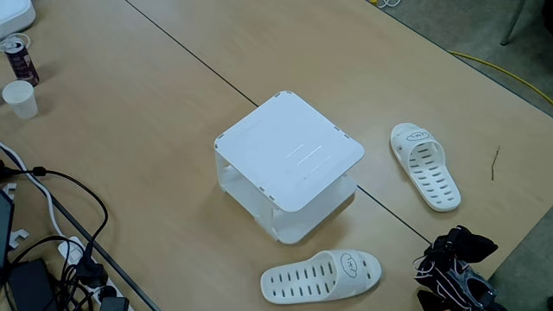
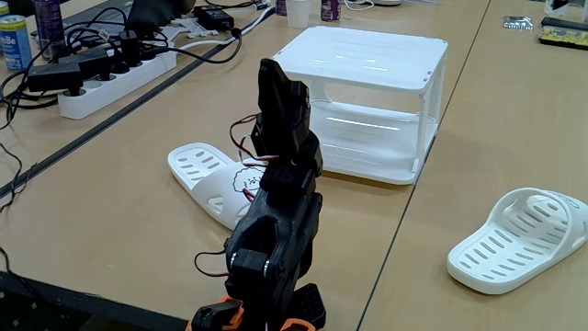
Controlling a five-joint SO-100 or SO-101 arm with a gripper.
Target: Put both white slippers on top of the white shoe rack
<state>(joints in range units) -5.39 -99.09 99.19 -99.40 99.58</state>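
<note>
Fixed views both show the white shoe rack (image 1: 289, 160) bare on the table (image 1: 155, 130), with the white slippers (image 1: 425, 164) lying apart on either side of it, so neither is placed yet. Whether the claw is apart or together cannot be told. One slipper (image 2: 213, 179) sits partly behind the folded arm (image 2: 276, 221), so a reach could shove it. Both views show the cup (image 1: 21, 98) and can (image 1: 17, 55).
</note>
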